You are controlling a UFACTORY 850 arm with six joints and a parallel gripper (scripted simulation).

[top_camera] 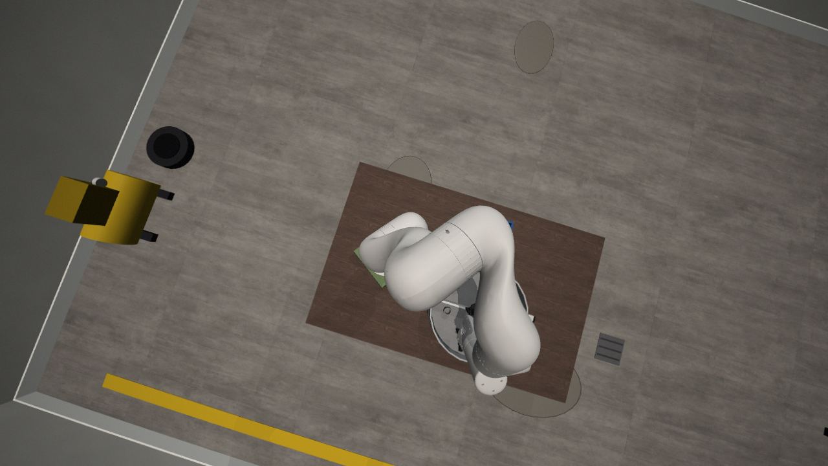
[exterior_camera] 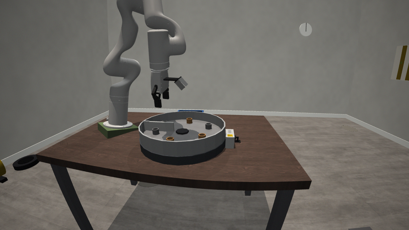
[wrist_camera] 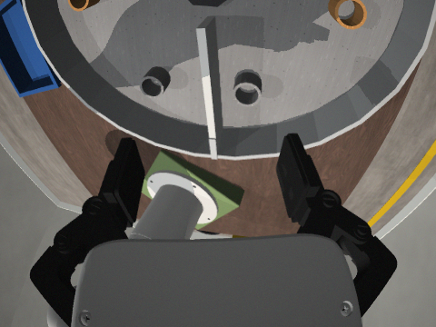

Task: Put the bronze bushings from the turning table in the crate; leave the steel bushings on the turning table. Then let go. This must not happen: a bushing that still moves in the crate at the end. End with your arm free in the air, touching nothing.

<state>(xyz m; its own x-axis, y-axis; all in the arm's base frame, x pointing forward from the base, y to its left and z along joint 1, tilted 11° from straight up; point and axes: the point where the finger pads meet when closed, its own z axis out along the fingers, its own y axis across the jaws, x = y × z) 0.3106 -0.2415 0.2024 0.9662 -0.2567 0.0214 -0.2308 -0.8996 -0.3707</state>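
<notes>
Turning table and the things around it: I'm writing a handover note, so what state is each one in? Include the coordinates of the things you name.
Turning table point(top_camera: 438, 342) point(exterior_camera: 182, 147) point(wrist_camera: 395, 104): bushings aboard; cannot tell if turning
Bronze bushings point(exterior_camera: 201, 136) point(wrist_camera: 349, 23): three, upright, on it
Steel bushings point(top_camera: 444, 312) point(exterior_camera: 208, 126) point(wrist_camera: 247, 82): upright, on it
Crate point(top_camera: 512, 224) point(exterior_camera: 190, 111) point(wrist_camera: 52, 84): open-topped, partly hidden
End effector point(top_camera: 464, 325) point(exterior_camera: 161, 101) point(wrist_camera: 210, 153): open, raised

The end effector point(exterior_camera: 161, 100) point(wrist_camera: 210, 153) is held raised and pointed downward, its two black fingers spread wide with nothing gripped between them. Directly above it the wrist point(exterior_camera: 158, 48) is kept upright; the upper arm links are bent in curves higher still.
</notes>
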